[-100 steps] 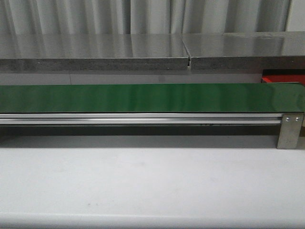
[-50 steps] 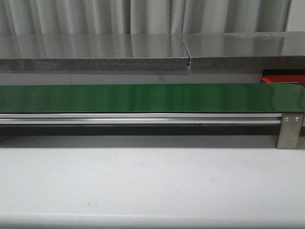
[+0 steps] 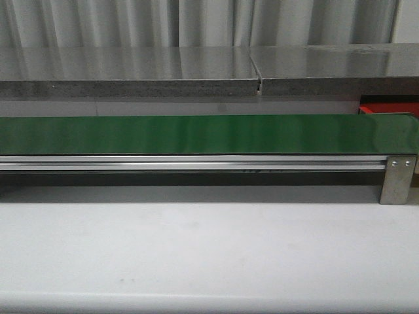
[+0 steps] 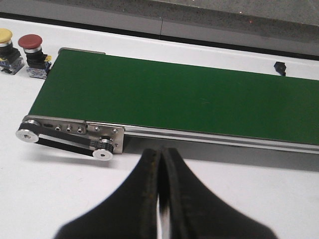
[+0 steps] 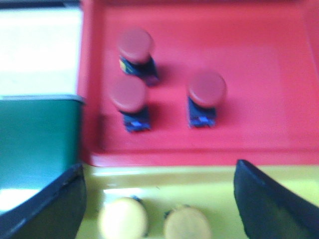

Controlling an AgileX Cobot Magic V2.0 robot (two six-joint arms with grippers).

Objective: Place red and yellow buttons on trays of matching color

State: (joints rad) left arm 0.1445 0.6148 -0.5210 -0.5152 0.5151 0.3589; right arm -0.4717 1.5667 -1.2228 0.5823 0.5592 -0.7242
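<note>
No change on green belt (image 3: 196, 134) over the last second. Left fingers (image 4: 159, 164) clenched, empty; right fingers (image 5: 159, 199) released above trays. Yellow button (image 4: 6, 36) and red button (image 4: 30, 42) still unsorted.

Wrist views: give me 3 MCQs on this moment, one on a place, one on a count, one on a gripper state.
1. Where do the loose yellow mushroom-head button and the loose red mushroom-head button stand?
A. On the green conveyor belt
B. On the white table, just off the belt's end
C. In the red plastic tray

2. How many red buttons are in the red plastic tray?
A. One
B. Three
C. Five

3. How are the black fingers of the left gripper?
A. Closed together, holding nothing
B. Spread wide
C. Clamped on a button

Answers:
1. B: both sit on the white table beside the end of the green conveyor belt.
2. B: three red caps show in the tray.
3. A: the fingertips meet, with nothing visible between them.
</note>
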